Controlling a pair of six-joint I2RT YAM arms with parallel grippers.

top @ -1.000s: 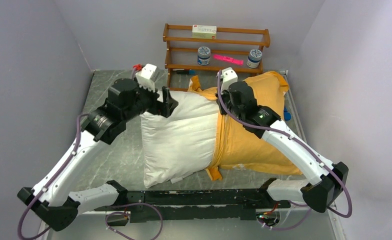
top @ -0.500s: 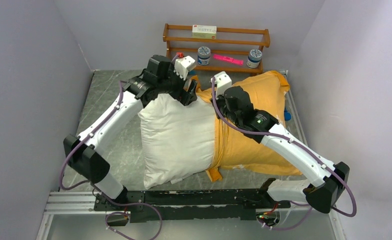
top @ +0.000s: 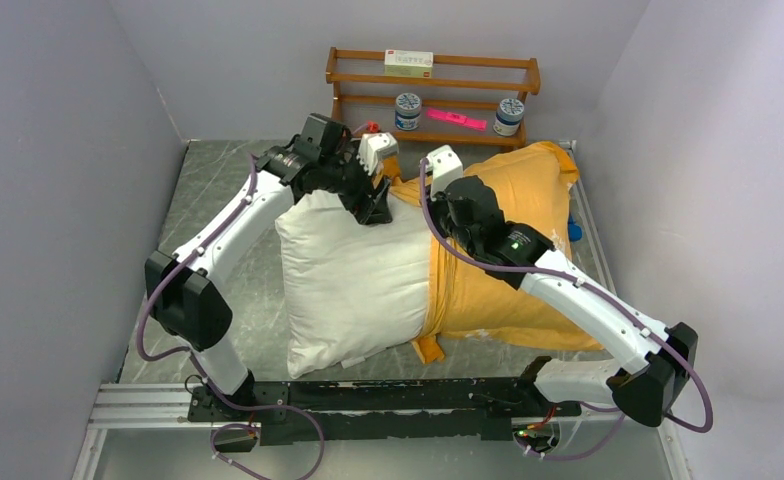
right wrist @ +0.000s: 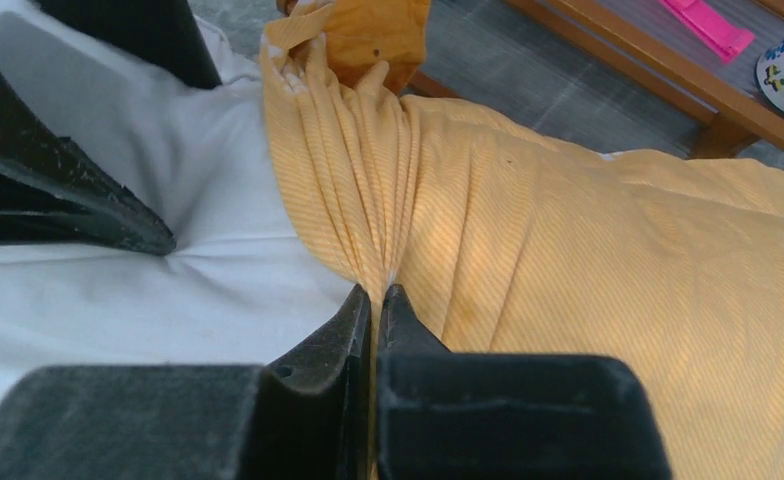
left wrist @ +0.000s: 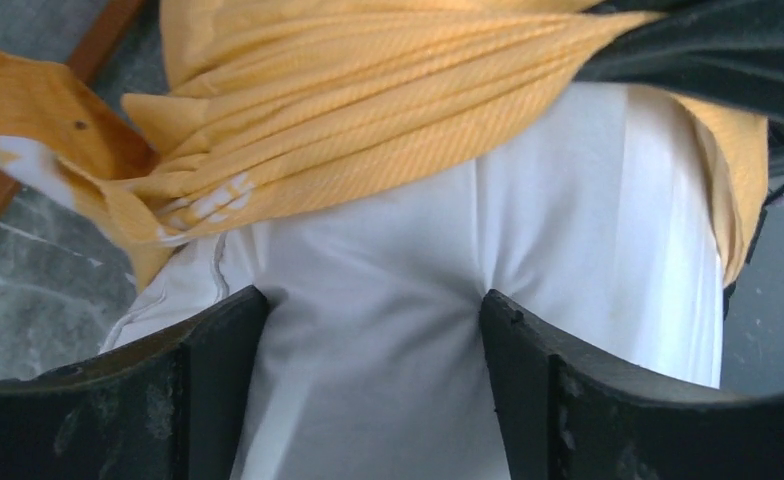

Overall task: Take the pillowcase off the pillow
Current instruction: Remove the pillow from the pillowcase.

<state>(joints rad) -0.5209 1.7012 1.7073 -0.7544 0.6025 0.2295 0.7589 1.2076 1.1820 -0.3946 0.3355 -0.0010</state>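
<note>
While right hand [right wrist: 376, 292] pinches pleated orange pillowcase [right wrist: 568, 260], left hand [left wrist: 370, 300] spread wide on plump white pillow [left wrist: 588, 200].

Plainly a robotics lab: a closed test booth, not a home or shop. Boxed in at the left, back and right by bare pale grey panels [top: 58, 150]. Floored with a dark grey marbled worktop [top: 218, 170]. Edged at the near side with aluminium framing [top: 138, 405] and a black mounting rail [top: 388, 395], bolted with two white-and-black robot arms, the left arm [top: 223, 235] and the right arm [top: 588, 305], each trailing a purple cable [top: 423, 190]. Stocked at the back wall with a small wooden rack [top: 488, 62] of props: a flat box [top: 409, 63], two small jars [top: 407, 110], a pink strip [top: 456, 119]. Filmed from above and from both wrists.
</note>
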